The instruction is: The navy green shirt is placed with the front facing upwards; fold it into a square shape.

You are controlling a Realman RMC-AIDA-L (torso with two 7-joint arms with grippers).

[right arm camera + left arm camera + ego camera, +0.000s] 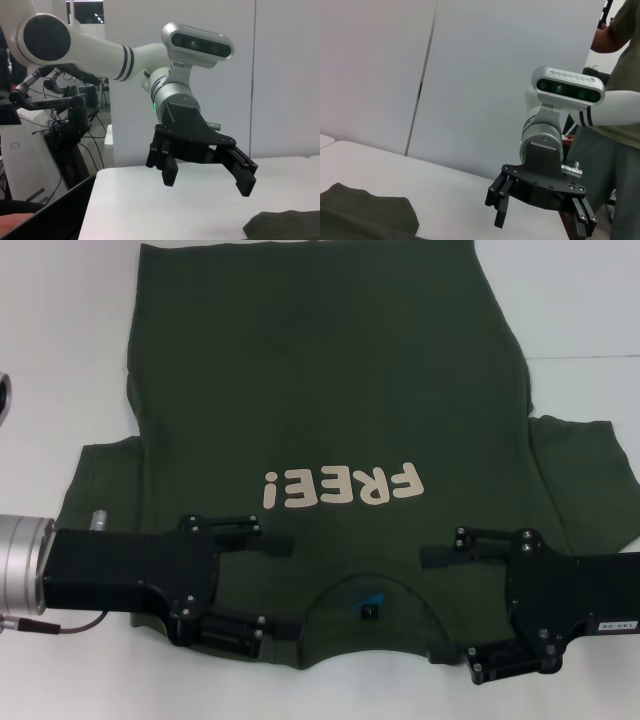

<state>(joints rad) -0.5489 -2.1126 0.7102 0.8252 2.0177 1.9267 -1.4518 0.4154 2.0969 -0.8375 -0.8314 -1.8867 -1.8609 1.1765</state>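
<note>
Both grippers, the left gripper and right gripper, hung spread above the shoulders of the navy green shirt, lying flat, print up, on the table. Uneven pinches could have skewed the fold.

1. The navy green shirt lies flat on the white table, front up, its cream "FREE!" lettering upside down in this view.
2. Its collar lies at the near edge, its hem at the far edge.
3. The left gripper hangs over the shoulder left of the collar, fingers spread wide.
4. The right gripper hangs over the other shoulder, likewise spread, pointing toward the collar.
</note>
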